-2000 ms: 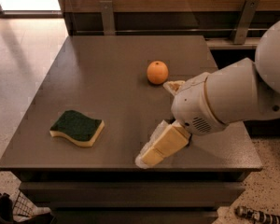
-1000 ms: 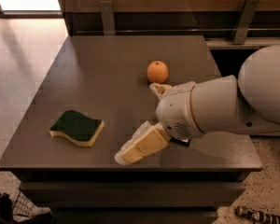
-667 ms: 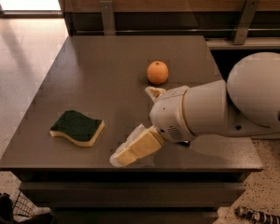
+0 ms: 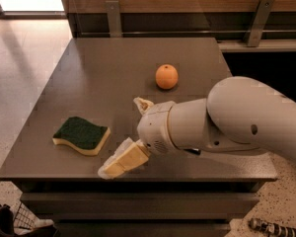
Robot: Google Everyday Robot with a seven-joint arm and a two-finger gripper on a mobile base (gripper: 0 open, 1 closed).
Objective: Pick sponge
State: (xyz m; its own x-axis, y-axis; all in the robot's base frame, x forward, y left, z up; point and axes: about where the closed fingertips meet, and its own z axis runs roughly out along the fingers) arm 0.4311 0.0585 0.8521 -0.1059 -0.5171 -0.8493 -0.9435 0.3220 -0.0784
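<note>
The sponge [image 4: 81,134], dark green on top over pale yellow foam, lies flat near the front left of the dark table [image 4: 103,68]. My gripper [image 4: 124,138] is just right of the sponge, low over the table near its front edge. It is open and empty. One tan padded finger [image 4: 122,161] points toward the front left, a short gap from the sponge's right end. The other finger [image 4: 142,104] shows behind the white wrist. Nothing touches the sponge.
An orange [image 4: 166,76] sits mid-table, behind the gripper. My bulky white arm [image 4: 237,117] covers the table's right front part. A wooden wall with metal brackets [image 4: 113,16] runs along the back. The table's front edge [image 4: 138,177] lies right below the gripper.
My gripper and arm have moved left along the table's front, closing in on the sponge. The sponge and the orange have not moved.
</note>
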